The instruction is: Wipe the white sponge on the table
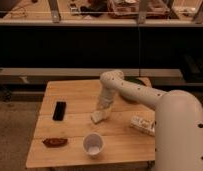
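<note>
White sponge (97,117) lying at the centre of the frame on the wooden table (70,132), gripper (102,109) pressing down directly above it, fingers clamping together on the sponge, black phone (59,110) resting to its left.

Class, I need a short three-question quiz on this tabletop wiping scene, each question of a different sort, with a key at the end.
1. True or false: the gripper is down on the white sponge, pressing it to the table.
2. Multiple choice: what lies nearest the table's front left corner? A. the black phone B. the brown snack bar C. the white cup
3. Fill in: the white patterned packet lies on the side of the sponge ____ the phone.

Key: 1 true; 2 B; 3 opposite.
</note>
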Controlling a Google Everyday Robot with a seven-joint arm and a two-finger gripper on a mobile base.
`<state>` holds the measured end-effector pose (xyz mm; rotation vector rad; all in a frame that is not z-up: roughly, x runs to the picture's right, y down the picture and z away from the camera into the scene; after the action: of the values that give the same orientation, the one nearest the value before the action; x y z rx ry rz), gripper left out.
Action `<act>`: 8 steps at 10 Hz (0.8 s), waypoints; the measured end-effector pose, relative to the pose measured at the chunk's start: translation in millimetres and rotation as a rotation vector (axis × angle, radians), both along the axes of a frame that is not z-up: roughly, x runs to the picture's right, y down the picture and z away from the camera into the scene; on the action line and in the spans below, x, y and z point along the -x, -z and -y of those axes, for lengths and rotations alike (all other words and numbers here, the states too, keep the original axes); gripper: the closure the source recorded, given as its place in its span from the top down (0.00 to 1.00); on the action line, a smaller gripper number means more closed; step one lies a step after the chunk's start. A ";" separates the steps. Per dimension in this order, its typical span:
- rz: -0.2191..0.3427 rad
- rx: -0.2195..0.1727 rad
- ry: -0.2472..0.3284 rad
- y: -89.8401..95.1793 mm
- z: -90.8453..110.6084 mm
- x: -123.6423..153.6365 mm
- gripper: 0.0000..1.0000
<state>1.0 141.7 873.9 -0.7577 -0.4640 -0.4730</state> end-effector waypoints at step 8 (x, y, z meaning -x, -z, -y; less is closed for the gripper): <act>0.222 -0.078 0.026 1.1 11.5 136.1 0.41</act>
<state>-135.1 130.2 872.7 -0.6397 -0.6393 -0.5989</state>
